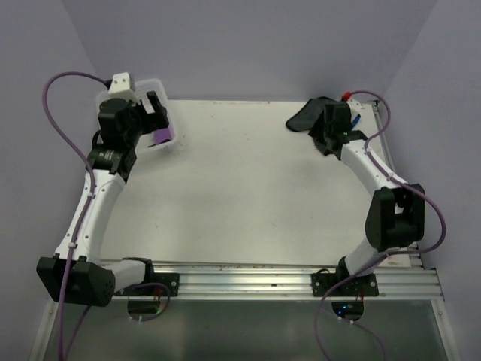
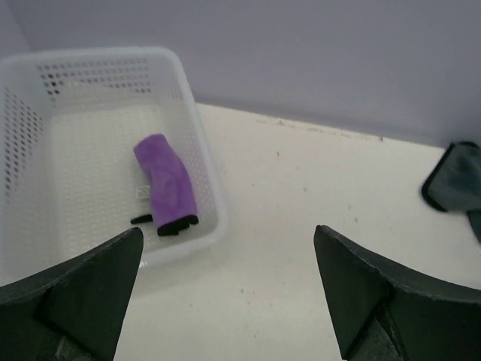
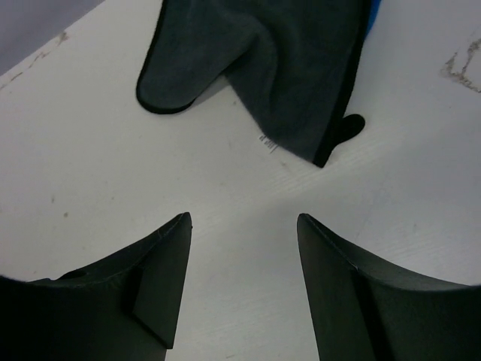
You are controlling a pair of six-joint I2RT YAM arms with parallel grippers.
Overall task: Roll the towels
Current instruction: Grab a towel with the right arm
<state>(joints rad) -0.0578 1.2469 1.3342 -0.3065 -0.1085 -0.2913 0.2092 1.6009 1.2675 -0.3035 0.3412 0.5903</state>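
Purple towel rolled inside tub, left gripper released beside it; grey towel, limp and light, well right of tub, right gripper released nearby, so probably pinch its hemmed corner.

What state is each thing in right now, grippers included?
Clear perforated plastic tub: upright, on the table.
Purple cloth towel: rolled up, lying inside the tub.
Dark grey cloth towel: unrolled, rumpled on the table.
Bright blue cloth towel: mostly hidden by the grey one; state unclear.
Left gripper: open, empty.
Right gripper: open, empty.
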